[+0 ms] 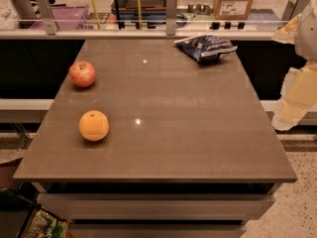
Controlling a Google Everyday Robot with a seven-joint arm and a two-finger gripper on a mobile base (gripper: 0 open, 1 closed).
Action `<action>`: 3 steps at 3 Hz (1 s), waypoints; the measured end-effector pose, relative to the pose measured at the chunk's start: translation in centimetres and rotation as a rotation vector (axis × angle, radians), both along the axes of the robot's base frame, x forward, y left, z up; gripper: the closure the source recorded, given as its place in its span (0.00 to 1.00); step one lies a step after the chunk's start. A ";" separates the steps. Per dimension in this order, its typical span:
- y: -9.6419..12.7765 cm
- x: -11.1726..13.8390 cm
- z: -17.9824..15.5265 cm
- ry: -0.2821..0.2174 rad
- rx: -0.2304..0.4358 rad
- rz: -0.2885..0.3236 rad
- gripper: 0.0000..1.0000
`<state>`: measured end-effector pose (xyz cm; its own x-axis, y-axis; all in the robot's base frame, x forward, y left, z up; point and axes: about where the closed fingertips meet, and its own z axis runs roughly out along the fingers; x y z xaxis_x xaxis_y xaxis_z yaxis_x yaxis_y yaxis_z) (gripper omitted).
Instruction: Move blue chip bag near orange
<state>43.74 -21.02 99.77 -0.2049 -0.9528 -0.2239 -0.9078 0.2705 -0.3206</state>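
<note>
The blue chip bag (205, 47) lies crinkled at the far right corner of the brown table (188, 128). The orange (94, 125) sits near the table's left edge, toward the front. The two are far apart, across the table from each other. My arm hangs as pale segments at the right edge of the view, beside the table and off its top. The gripper (288, 112) is at the arm's lower end, to the right of the table's edge and well away from the bag. It holds nothing that I can see.
A red-and-yellow apple (82, 74) sits at the left edge, behind the orange. A railing with glass (171, 14) runs behind the table, and cardboard boxes (235, 1) stand beyond it. A drawer front (153, 202) is below the table's front edge.
</note>
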 end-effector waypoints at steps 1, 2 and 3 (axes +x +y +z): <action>0.0 0.0 0.0 0.000 0.000 0.000 0.00; 0.1 1.1 0.2 -0.016 0.020 -0.014 0.00; 0.4 3.0 0.4 -0.045 0.025 -0.038 0.00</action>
